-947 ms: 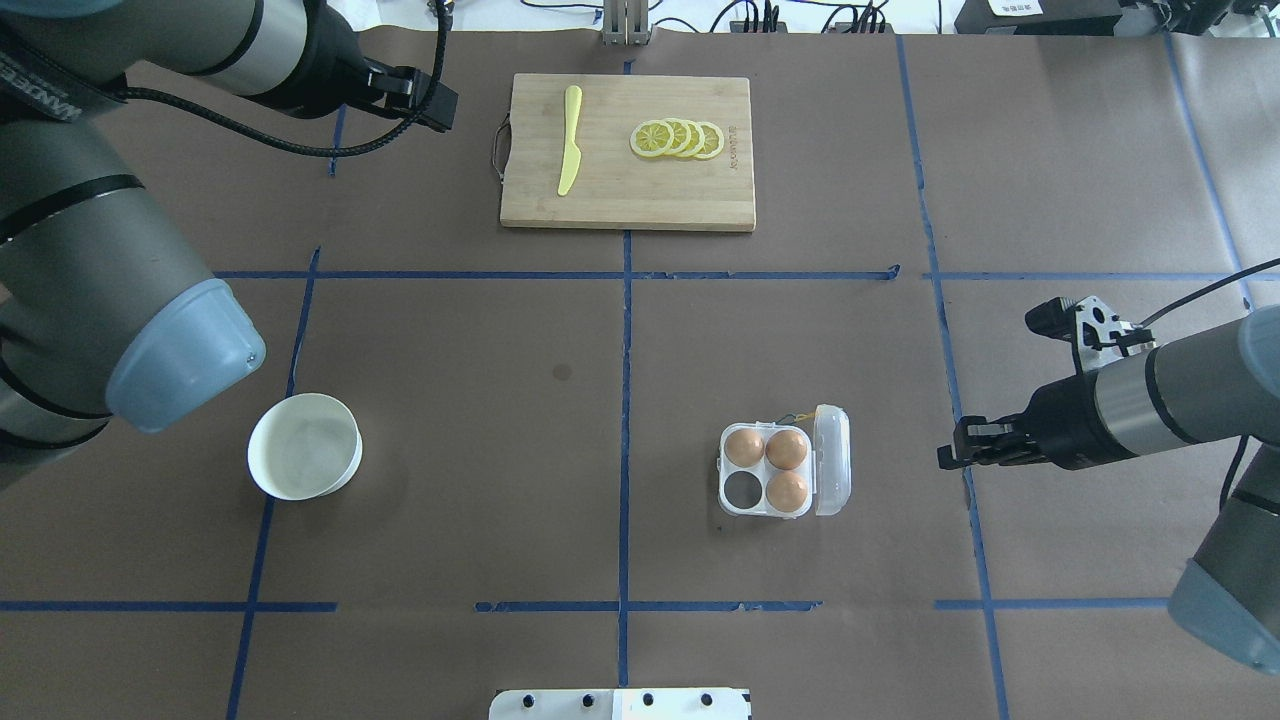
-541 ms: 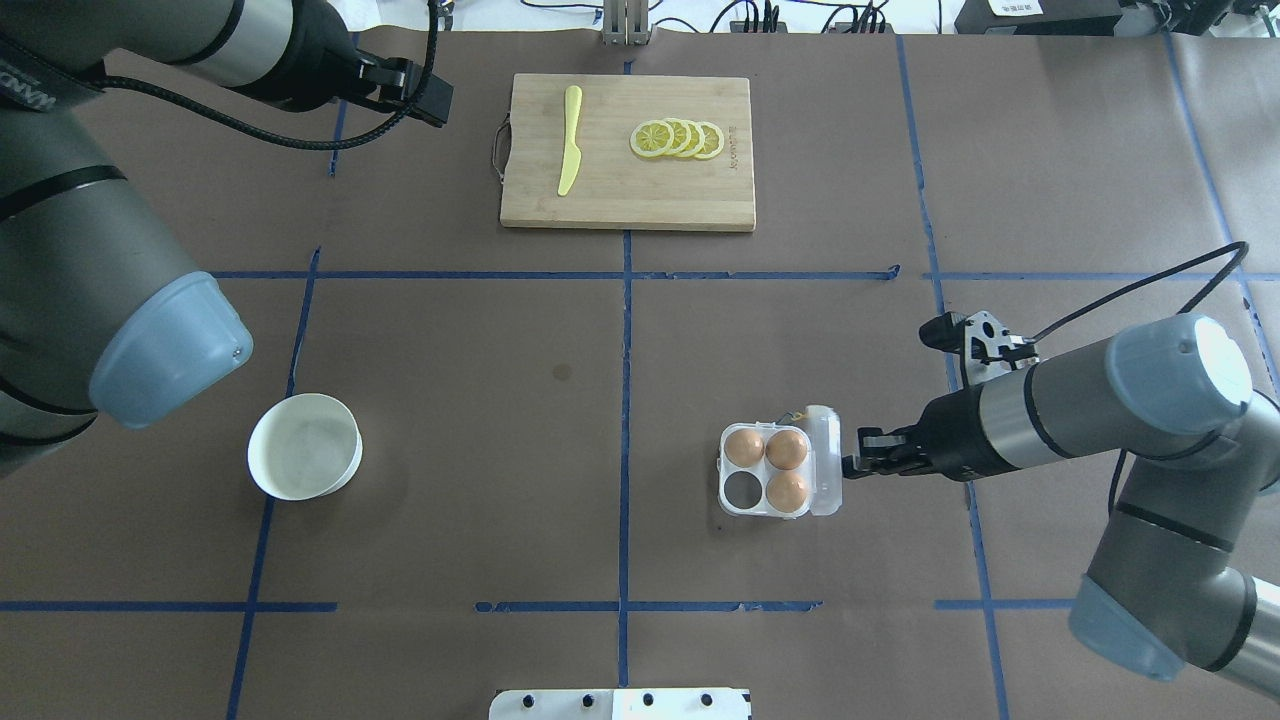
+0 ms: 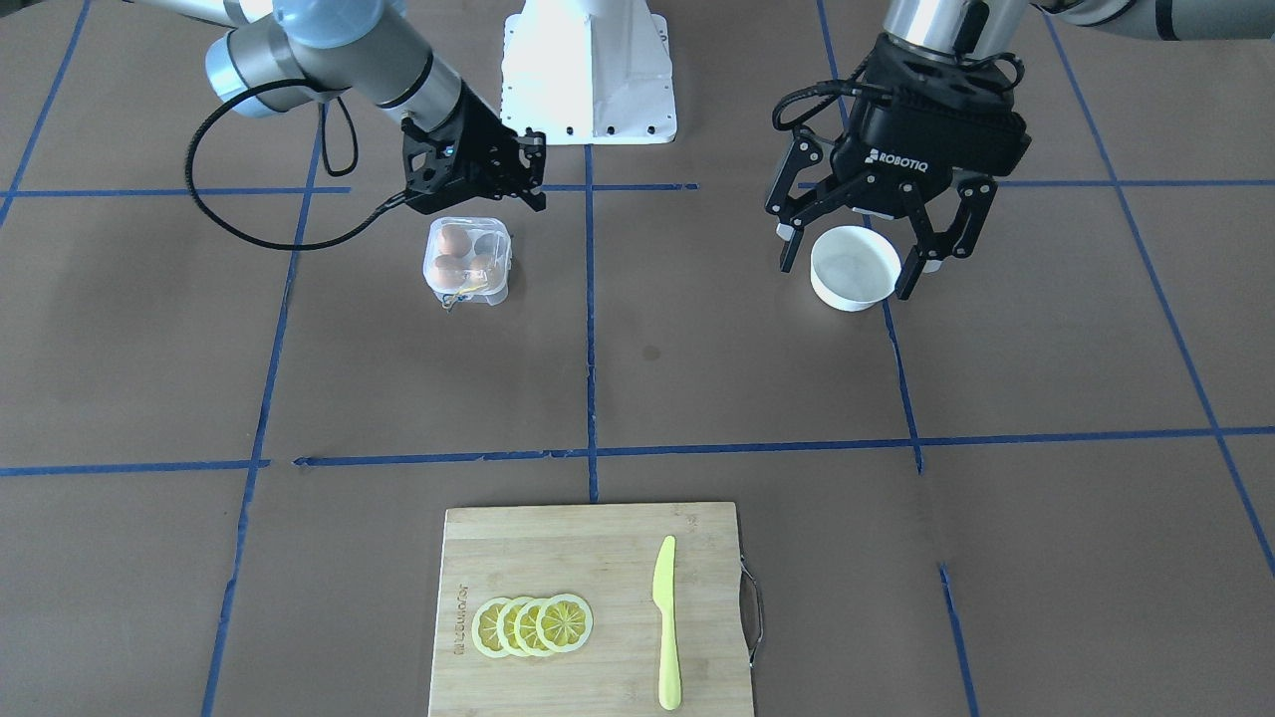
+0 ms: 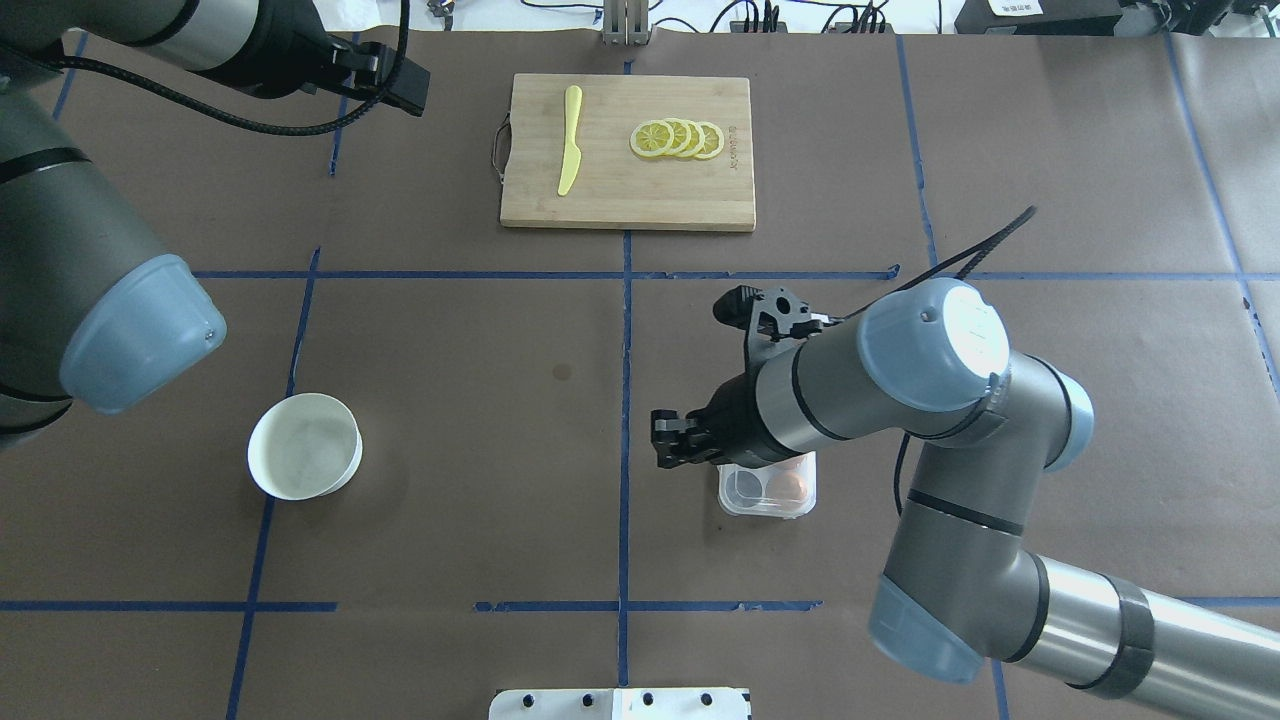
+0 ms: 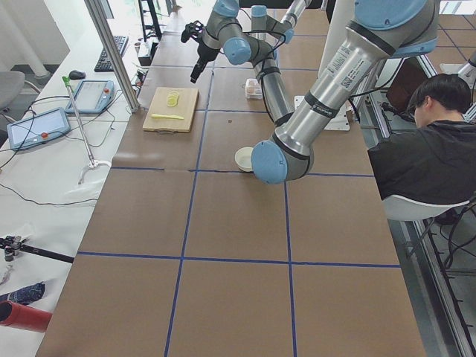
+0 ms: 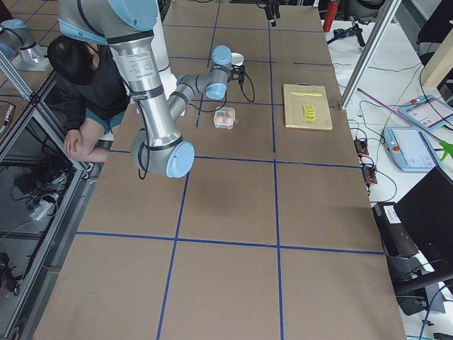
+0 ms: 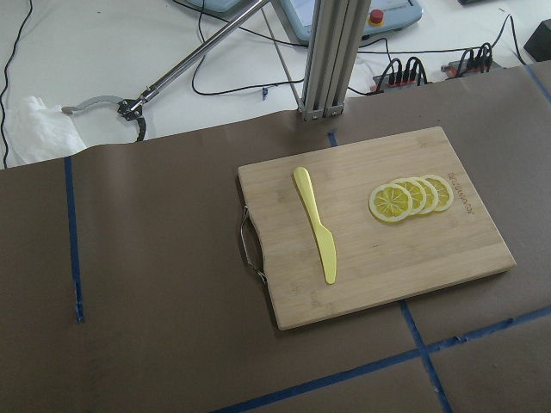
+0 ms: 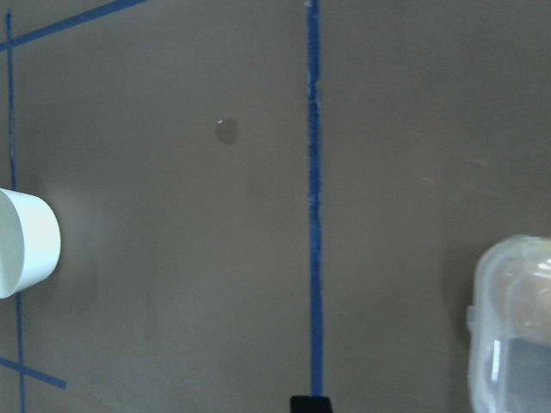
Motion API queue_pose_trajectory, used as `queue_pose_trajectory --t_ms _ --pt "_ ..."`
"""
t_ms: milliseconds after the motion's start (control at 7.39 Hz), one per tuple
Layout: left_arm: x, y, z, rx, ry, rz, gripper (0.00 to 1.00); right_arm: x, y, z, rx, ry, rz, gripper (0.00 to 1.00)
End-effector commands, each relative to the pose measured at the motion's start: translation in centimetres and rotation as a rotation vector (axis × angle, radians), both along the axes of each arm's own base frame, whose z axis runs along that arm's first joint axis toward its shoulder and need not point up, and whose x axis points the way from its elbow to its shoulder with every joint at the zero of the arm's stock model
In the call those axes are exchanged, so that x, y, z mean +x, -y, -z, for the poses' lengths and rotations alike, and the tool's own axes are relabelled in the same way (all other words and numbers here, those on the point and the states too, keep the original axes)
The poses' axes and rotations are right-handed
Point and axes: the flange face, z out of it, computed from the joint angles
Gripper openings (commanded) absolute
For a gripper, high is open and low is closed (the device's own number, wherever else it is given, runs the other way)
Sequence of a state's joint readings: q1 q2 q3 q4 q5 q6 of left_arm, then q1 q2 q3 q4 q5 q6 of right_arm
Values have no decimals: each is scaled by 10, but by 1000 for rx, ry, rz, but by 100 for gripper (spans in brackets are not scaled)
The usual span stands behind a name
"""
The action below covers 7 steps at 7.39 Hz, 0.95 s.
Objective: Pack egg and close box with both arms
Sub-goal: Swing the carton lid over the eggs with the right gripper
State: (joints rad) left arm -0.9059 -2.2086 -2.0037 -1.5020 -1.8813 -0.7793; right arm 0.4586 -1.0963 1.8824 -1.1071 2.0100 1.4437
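Front view: clear box (image 3: 466, 261), lid down over brown eggs (image 3: 453, 239), sits just in front of right gripper (image 3: 536, 171), fingers pressed together, empty. Left gripper (image 3: 847, 279), raised, spread wide, overlaps white bowl (image 3: 832, 291) in frame. Overhead: right arm (image 4: 850, 390) hides box's far half. Right wrist cam: box corner at btm right, bowl at left edge.

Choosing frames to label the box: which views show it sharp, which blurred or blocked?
Front-facing: box sharp, evenly lit, eggs visible. Overhead: right arm covers its far part. Right wrist: soft-focus, cut by the frame edge.
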Motion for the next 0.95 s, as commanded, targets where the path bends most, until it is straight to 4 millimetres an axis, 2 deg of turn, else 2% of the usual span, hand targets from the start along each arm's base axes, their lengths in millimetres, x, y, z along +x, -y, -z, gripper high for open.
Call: queue_pose_trajectory --t_ms 0,135,271,406,541,676,812 --pt "1 0 -44 -43 50 -19 100 -15 -7 52 -36 45 -52 99" --pt "-5 2 -61 -38 77 -88 100 -17 -8 68 -60 66 -108 100" --pt "-29 8 -101 -45 122 -142 100 -18 -8 78 -56 78 -111 100" --pt "-68 22 -141 -38 189 -166 100 -20 -6 98 -61 57 -126 100" --pt "-118 27 -189 -34 265 -175 100 -20 3 116 -50 -1 -214 100" --pt "-155 29 -229 -49 312 -193 100 -16 7 117 -39 -46 -259 100" --pt "-198 27 -272 -50 337 -241 100 7 28 106 -26 -137 -307 100"
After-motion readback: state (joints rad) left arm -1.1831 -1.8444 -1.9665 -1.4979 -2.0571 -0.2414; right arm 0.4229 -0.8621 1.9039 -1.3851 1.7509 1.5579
